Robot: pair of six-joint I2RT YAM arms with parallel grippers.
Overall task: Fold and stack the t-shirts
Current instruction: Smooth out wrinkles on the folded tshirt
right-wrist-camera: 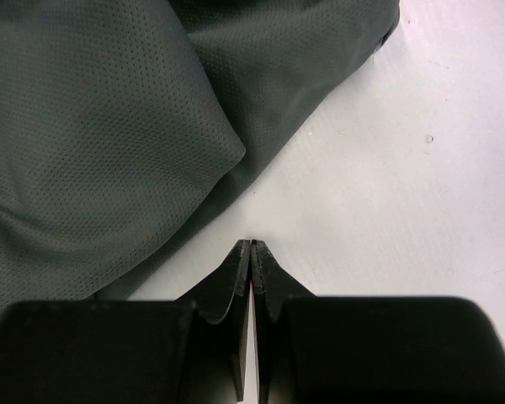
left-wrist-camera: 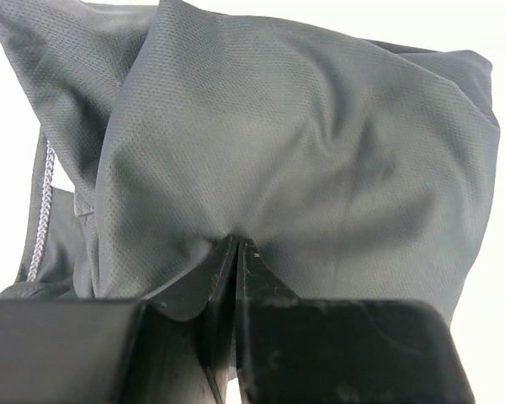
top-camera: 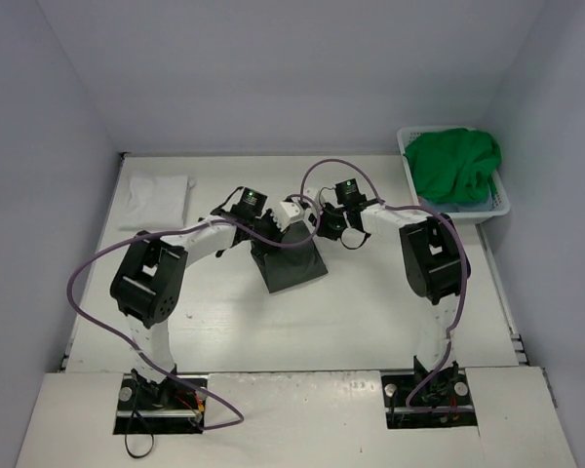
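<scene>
A dark grey shirt [top-camera: 292,261] lies partly lifted and bunched at the table's middle. My left gripper [top-camera: 276,232] is shut on its cloth; in the left wrist view the dark grey shirt [left-wrist-camera: 303,135] puckers at my closed fingertips [left-wrist-camera: 237,242]. My right gripper [top-camera: 324,232] is shut and empty, its tips [right-wrist-camera: 251,244] over bare table just beside the dark grey shirt's edge [right-wrist-camera: 93,126]. A folded white shirt [top-camera: 156,198] lies at the far left. A bright green shirt [top-camera: 455,164] fills the basket, with light blue-grey cloth [top-camera: 447,206] under it.
The white plastic laundry basket [top-camera: 500,200] stands at the far right against the wall. Purple cables loop from both arms over the table. The table [top-camera: 370,312] is walled on the left, back and right.
</scene>
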